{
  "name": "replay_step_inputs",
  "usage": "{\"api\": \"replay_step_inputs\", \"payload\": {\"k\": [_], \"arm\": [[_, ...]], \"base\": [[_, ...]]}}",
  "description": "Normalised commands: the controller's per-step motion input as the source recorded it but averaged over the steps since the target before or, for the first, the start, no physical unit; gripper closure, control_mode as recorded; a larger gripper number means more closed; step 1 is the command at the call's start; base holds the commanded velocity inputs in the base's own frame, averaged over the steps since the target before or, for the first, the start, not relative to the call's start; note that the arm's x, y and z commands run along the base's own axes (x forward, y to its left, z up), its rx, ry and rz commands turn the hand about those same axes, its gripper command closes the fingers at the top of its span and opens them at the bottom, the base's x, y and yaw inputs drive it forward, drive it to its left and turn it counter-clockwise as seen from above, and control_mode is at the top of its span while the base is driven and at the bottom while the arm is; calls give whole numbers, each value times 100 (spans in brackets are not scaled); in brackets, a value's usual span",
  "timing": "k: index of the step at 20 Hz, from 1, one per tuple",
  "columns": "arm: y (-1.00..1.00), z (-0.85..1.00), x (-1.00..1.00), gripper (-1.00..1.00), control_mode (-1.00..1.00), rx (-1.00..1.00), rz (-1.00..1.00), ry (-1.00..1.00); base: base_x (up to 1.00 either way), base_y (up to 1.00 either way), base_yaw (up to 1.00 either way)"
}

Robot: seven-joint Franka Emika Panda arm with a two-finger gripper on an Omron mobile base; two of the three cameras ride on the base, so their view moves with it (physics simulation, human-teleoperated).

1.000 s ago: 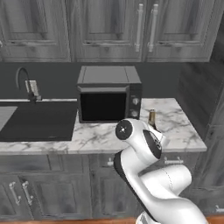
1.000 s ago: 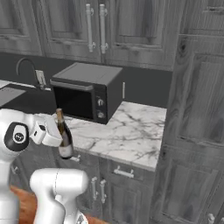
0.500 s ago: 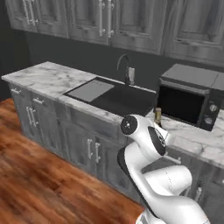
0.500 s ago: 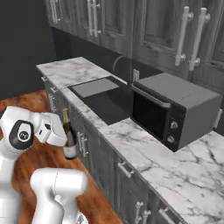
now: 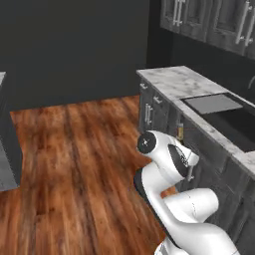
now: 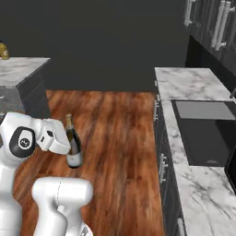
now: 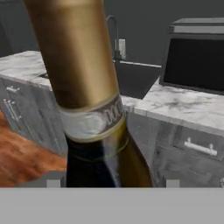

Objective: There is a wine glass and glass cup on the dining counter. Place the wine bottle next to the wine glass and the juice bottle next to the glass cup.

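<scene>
Right base view: the tool (image 6: 64,146) grips the wine bottle (image 6: 73,144) upright above wood floor (image 6: 115,138); sink (image 6: 207,129) right.

Dim, soft renders; background wall nearly black, perhaps unlit.

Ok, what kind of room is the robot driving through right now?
A home kitchen, by the look of it: a marble worktop with a sunken black sink, grey cabinets beneath it, a microwave, and wood flooring. The gripper holds a wine bottle.
</scene>
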Motion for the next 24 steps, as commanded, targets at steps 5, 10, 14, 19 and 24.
{"api": "replay_step_inputs", "payload": {"k": [5, 10, 14, 19, 24], "arm": [[0, 0, 0, 100, 100, 0, 0, 0], [0, 0, 0, 100, 100, 0, 0, 0], [0, 0, 0, 100, 100, 0, 0, 0], [0, 0, 0, 100, 100, 0, 0, 0], [0, 0, 0, 100, 100, 0, 0, 0]], "base": [[45, -12, 61], [66, -20, 39], [73, -24, 28], [74, -25, 26], [75, -25, 24]]}}
